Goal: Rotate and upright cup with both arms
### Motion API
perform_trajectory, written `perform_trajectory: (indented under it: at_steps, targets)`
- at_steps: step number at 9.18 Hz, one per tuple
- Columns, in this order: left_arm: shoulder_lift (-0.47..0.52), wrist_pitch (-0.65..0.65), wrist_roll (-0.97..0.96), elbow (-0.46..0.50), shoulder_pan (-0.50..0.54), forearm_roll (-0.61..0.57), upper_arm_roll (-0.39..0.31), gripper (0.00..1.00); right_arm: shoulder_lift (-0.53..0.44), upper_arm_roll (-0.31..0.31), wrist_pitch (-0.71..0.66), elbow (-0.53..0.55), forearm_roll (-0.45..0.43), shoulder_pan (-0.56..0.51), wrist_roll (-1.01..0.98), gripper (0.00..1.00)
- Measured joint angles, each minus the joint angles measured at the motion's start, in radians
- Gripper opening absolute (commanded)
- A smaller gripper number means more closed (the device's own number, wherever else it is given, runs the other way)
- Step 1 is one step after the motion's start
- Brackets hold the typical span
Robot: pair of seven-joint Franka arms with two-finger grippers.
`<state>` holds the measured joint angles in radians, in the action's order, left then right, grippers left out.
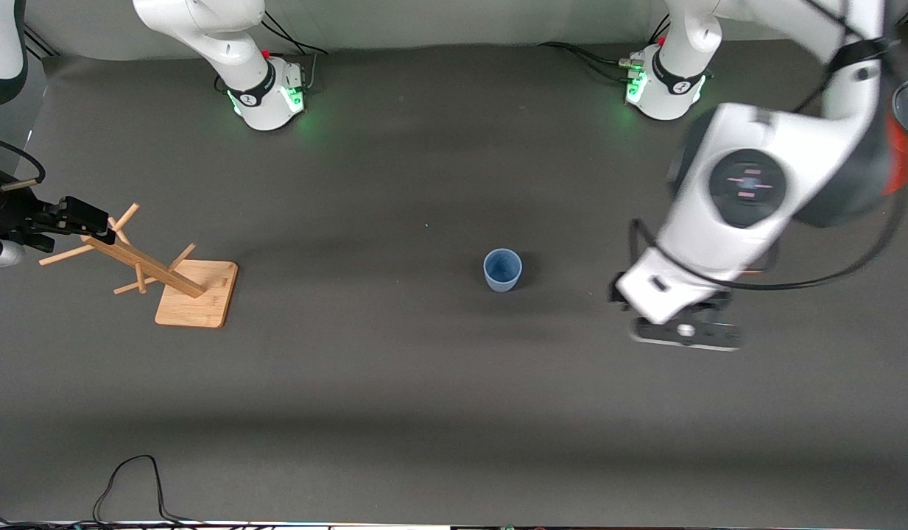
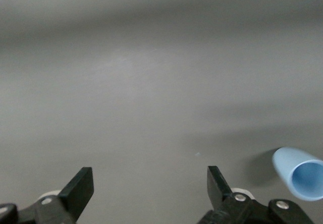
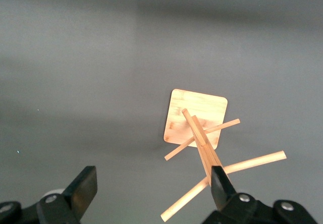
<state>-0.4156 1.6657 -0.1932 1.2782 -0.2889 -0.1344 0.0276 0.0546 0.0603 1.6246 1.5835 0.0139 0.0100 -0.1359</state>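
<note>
Cup [image 1: 502,269] stands mouth-up on the bench [image 1: 395,383], about mid-bench, toward the left arm's end. Looks upright already, so the task seems done or nearly; prob. only pulling the arms clear is left.

Left gripper [image 1: 685,333] hovers over bare bench beside the cup, jaws fully apart, holding nothing. Right gripper [image 1: 74,221] hangs over the wooden peg rack [image 1: 166,276] at the right arm's end, jaws wide, empty too.

Front view alone shows both arms w/ cup and rack together. Left wrist view catches the cup's side and blue inside at its edge, no rack. Right wrist view shows the rack's base and pegs from above, no cup.
</note>
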Motion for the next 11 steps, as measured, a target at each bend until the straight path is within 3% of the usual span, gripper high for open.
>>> perform_trajectory:
  at_steps: [3, 7, 9, 11]
  targets:
    - [0.104, -0.13, 0.033, 0.009, 0.053, 0.004, 0.0, 1.0, 0.0, 0.0, 0.0, 0.0, 0.0, 0.0, 0.0, 1.0]
    - [0.293, -0.088, 0.033, 0.215, 0.084, 0.069, -0.009, 1.0, 0.001, 0.0, 0.0, 0.0, 0.0, 0.0, 0.0, 1.0]
    - [0.362, -0.044, 0.033, 0.323, 0.085, 0.072, -0.058, 1.0, 0.001, 0.0, 0.0, 0.0, 0.0, 0.0, 0.0, 1.0]
    - [0.405, -0.044, 0.034, 0.352, 0.086, 0.057, -0.097, 1.0, 0.001, 0.0, 0.0, 0.0, 0.0, 0.0, 0.0, 1.0]
